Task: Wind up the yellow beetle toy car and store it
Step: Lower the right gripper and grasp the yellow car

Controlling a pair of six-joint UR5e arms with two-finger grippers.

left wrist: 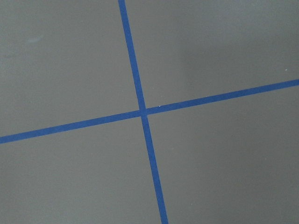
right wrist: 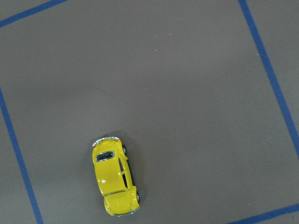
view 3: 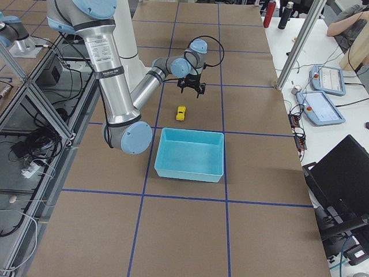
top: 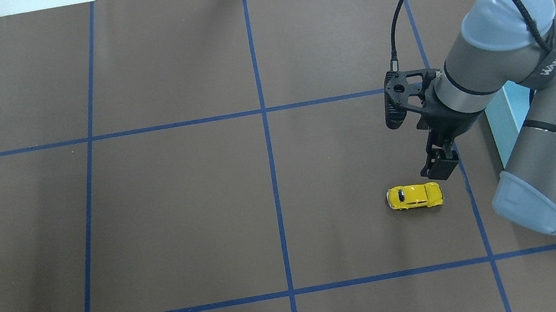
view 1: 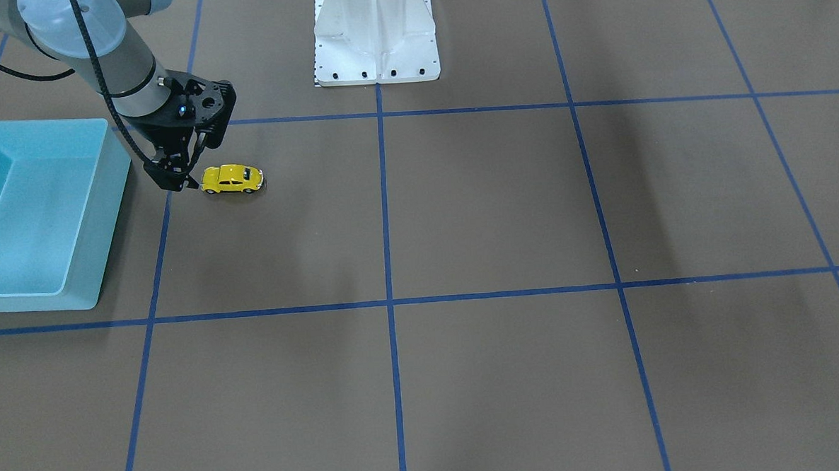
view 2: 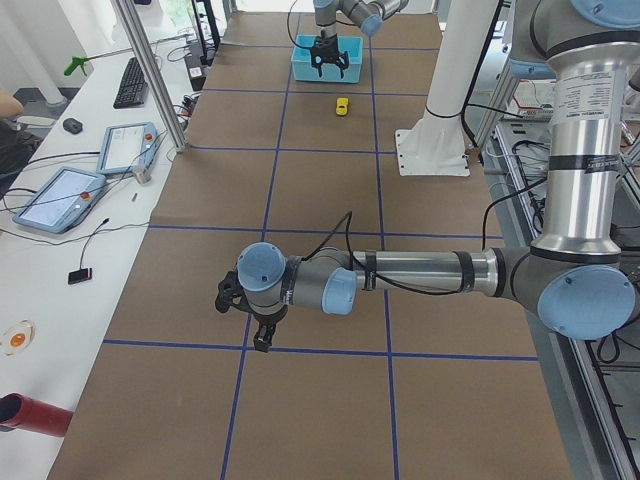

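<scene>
Right gripper, jaws apart, empty, hovers near yellow beetle toy car; car on wheels on table, outside light blue bin; centre over roof, clamp flanks, avoid bumpers; left gripper: cannot tell opening.

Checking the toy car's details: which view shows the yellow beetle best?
The right wrist-mounted view: the yellow beetle toy car appears largest, windows and bumpers clear. Overhead and front-facing show it small, side views tiny, left wrist not at all.
</scene>
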